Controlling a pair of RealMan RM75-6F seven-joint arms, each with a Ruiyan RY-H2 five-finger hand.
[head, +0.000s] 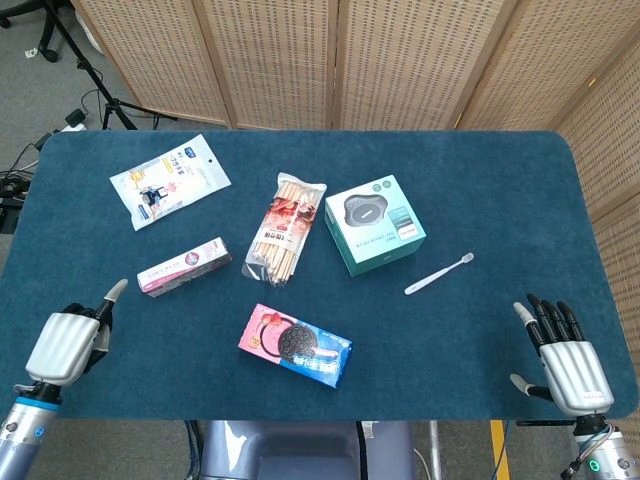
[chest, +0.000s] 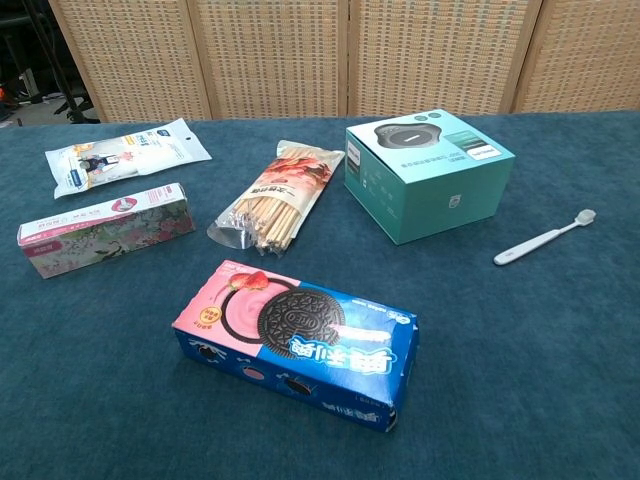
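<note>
Our left hand (head: 68, 343) hangs over the near left corner of the desk (head: 480, 190), fingers curled in on nothing, thumb pointing at the pink box (head: 184, 266) just beyond it. Our right hand (head: 562, 352) lies spread and empty at the near right edge, the toothbrush (head: 438, 273) nearest. Between them sits the cookie box (head: 295, 345).

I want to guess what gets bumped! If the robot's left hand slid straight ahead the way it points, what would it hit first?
Probably the pink toothpaste box. The left hand points up and slightly right, toward that box's near end; it might just slip past it.
</note>
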